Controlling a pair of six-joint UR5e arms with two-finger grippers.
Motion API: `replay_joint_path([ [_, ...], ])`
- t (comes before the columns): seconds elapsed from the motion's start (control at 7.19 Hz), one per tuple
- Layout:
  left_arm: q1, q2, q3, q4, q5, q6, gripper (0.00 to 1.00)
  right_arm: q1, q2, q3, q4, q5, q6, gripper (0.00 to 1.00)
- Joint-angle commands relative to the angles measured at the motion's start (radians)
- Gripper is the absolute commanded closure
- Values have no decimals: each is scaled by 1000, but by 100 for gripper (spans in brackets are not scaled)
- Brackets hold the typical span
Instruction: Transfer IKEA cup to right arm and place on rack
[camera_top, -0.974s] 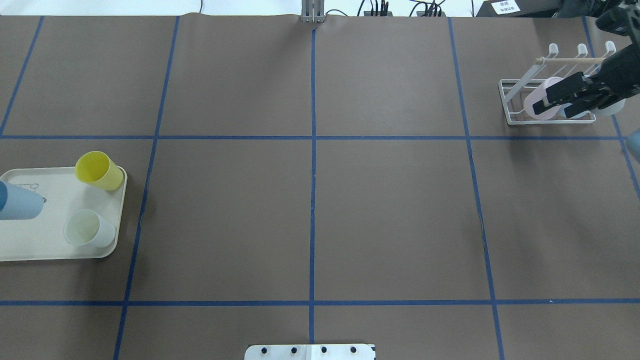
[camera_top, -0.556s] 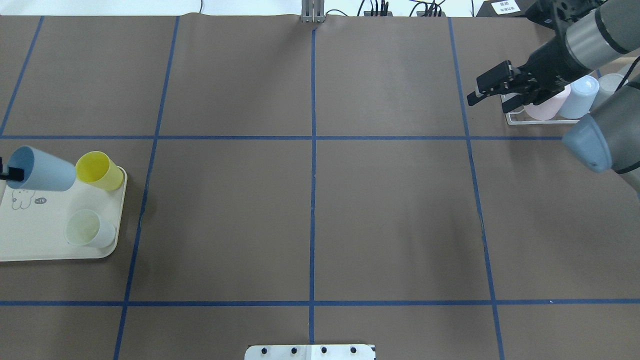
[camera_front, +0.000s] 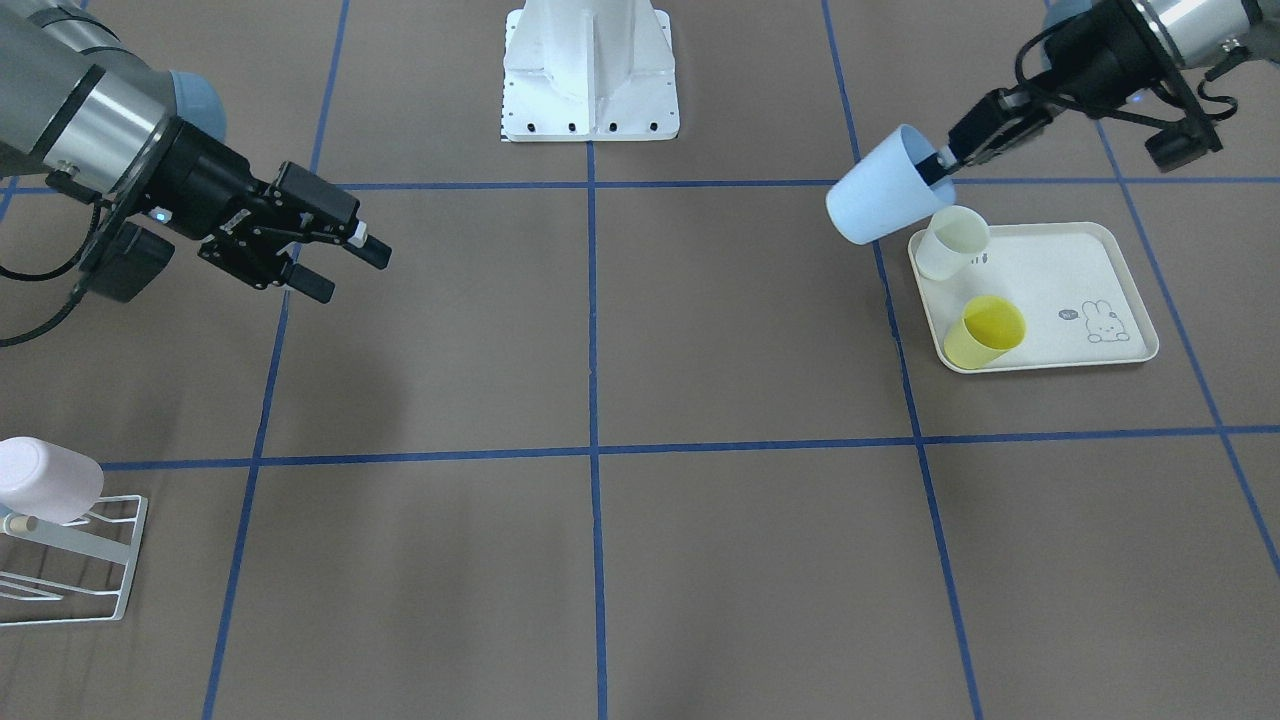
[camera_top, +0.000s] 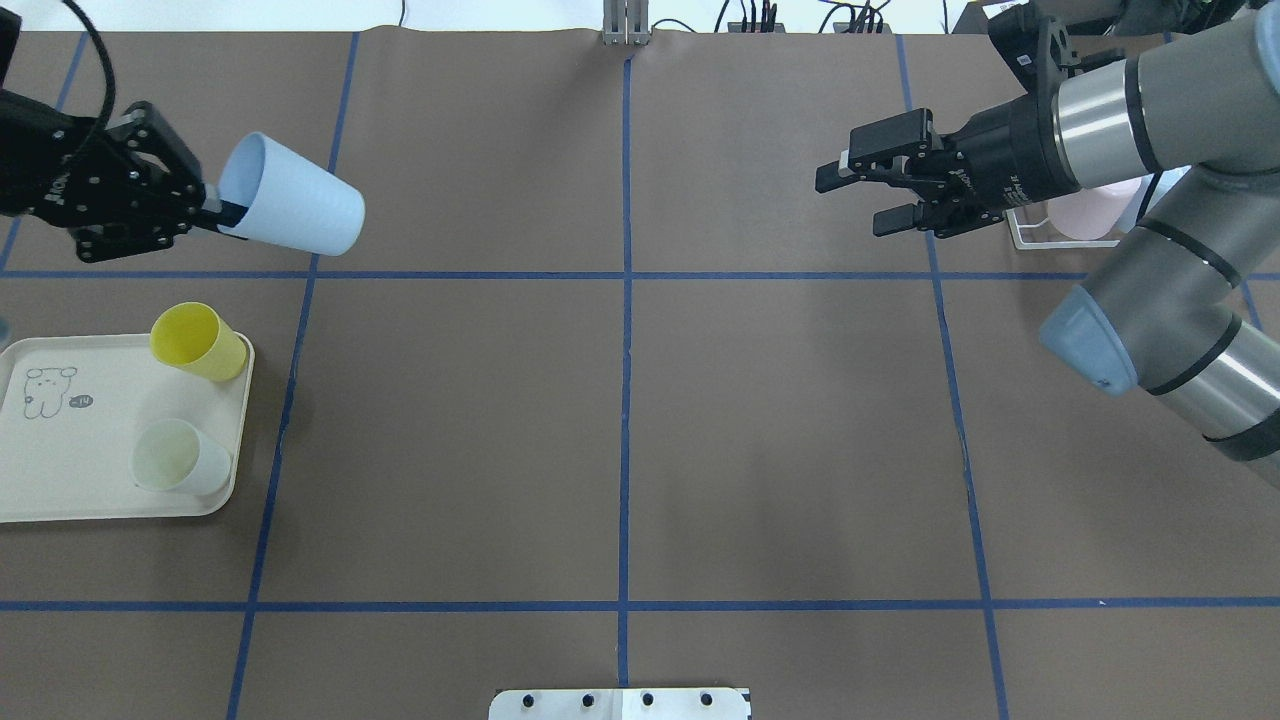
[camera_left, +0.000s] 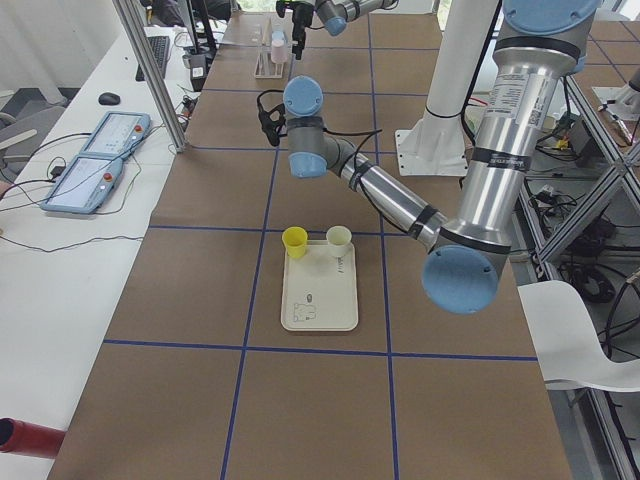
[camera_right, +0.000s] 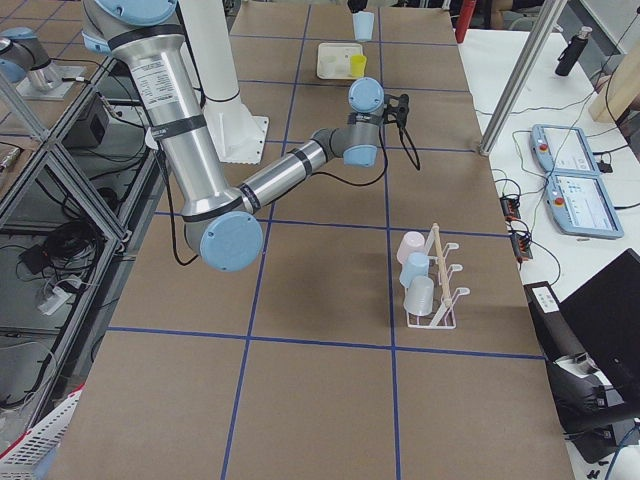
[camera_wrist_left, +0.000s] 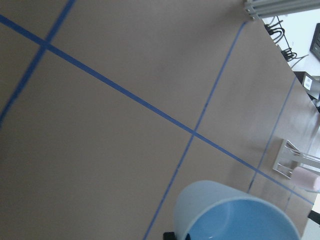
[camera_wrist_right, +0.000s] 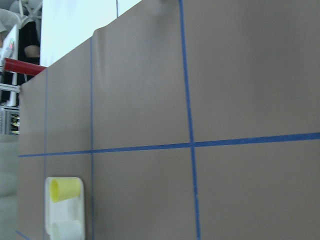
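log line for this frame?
left gripper: shut on blue cup, aloft | right gripper: open, empty | handover: not yet

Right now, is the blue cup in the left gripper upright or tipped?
Tipped. The blue cup lies nearly sideways, its mouth facing the left gripper, which pinches the rim, its base pointing away from it.

Quick headcount: six cups all told. One blue cup (camera_top: 295, 208) up in the air around 10 o'clock in the overhead view, a yellow cup (camera_top: 198, 341) and a pale cup (camera_top: 180, 456) on the single tray (camera_top: 60, 480) at 9 o'clock. Three more on the one rack (camera_right: 436, 262) at 2 o'clock: pink cup (camera_right: 411, 245), light-blue cup (camera_right: 416, 268), whitish cup (camera_right: 421, 294). Two robot arms, left arm (camera_left: 400, 200) and right arm (camera_right: 290, 165). Two control tablets (camera_right: 560, 150) (camera_right: 585, 205).
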Motion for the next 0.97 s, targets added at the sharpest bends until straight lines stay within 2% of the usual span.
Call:
replay_joint_path([
  [0.0, 119, -125, -3, -91, 110, -211, 100, -46, 0, 4, 387, -66, 297, 2],
  [0.28, 267, -126, 12, -394, 324, -453, 100, -197, 2, 7, 641, -297, 384, 1],
  [0.42, 314, -130, 12, -481, 415, -528, 100, -268, 10, 7, 682, -371, 384, 2],
  [0.56, 371, -130, 18, -583, 513, -608, 100, -293, 46, 7, 683, -382, 385, 2],
  [0.83, 434, -133, 41, -720, 595, -697, 100, -300, 77, 28, 688, -431, 433, 2],
])
